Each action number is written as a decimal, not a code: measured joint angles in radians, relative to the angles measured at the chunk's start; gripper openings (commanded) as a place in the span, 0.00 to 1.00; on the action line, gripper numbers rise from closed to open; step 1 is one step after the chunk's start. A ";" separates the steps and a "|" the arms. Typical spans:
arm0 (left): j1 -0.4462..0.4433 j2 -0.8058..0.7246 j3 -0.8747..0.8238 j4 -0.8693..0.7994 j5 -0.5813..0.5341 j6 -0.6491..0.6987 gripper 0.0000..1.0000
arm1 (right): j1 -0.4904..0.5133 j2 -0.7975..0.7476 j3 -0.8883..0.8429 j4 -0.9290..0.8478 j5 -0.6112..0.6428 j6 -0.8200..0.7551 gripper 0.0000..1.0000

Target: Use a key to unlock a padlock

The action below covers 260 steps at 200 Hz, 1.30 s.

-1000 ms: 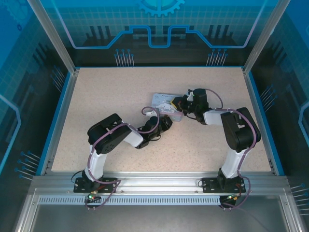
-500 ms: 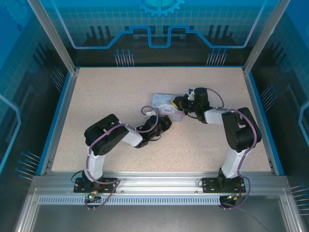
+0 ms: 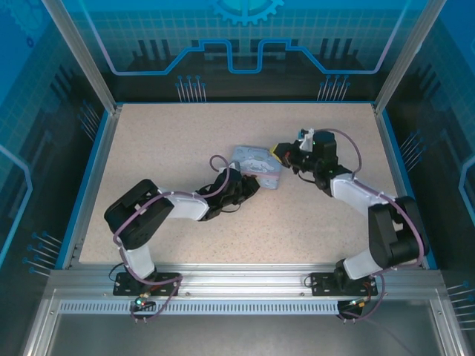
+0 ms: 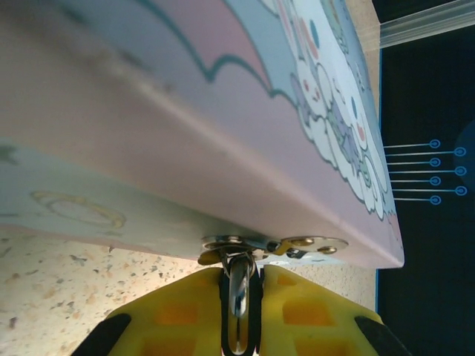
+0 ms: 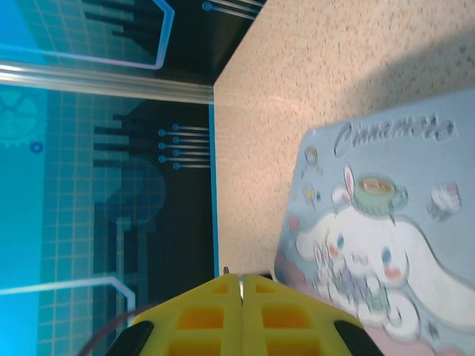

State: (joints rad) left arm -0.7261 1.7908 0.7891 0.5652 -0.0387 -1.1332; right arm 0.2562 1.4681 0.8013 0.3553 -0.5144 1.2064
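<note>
Pinching the padlock (image 4: 239,300) between the yellow pads of my left gripper (image 4: 239,278), I have the jaws almost shut, with just its narrow dark body and bright metal loop in the slit between them. It hangs at the small metal hasp (image 4: 276,245) on the edge of the pastel cartoon tin (image 4: 223,111), right above my fingertips. I judge it light, hard and slick, and so small that a pinch across its flat sides is the only sound hold. Gripped by the thin loop, it would likely swivel. The tin looks light too and may slide on the speckled table (image 3: 163,148) if I push. My right gripper (image 5: 240,285) is just beside the tin's right end. Its pads are pressed fully together on a thin pale sliver that I take for the key (image 5: 240,280), seen edge-on. I judge it stiff and slippery, best held by its head.
</note>
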 measured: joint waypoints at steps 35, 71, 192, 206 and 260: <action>0.018 -0.035 0.000 -0.060 0.021 -0.013 0.00 | 0.028 -0.093 -0.133 -0.018 -0.030 -0.003 0.00; 0.033 -0.090 -0.017 -0.063 0.042 -0.040 0.00 | 0.084 -0.140 -0.229 -0.015 -0.046 0.010 0.00; 0.103 -0.032 -0.059 0.303 0.237 -0.259 0.00 | 0.134 -0.183 -0.327 0.121 0.016 0.127 0.00; 0.108 -0.019 -0.059 0.333 0.249 -0.287 0.00 | 0.126 -0.193 -0.339 0.140 0.033 0.149 0.00; 0.117 -0.017 -0.072 0.380 0.257 -0.344 0.00 | 0.107 -0.212 -0.349 0.163 0.091 0.208 0.00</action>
State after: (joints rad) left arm -0.6094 1.7741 0.7170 0.9455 0.2184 -1.4769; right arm 0.3634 1.2564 0.4526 0.5186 -0.4236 1.4147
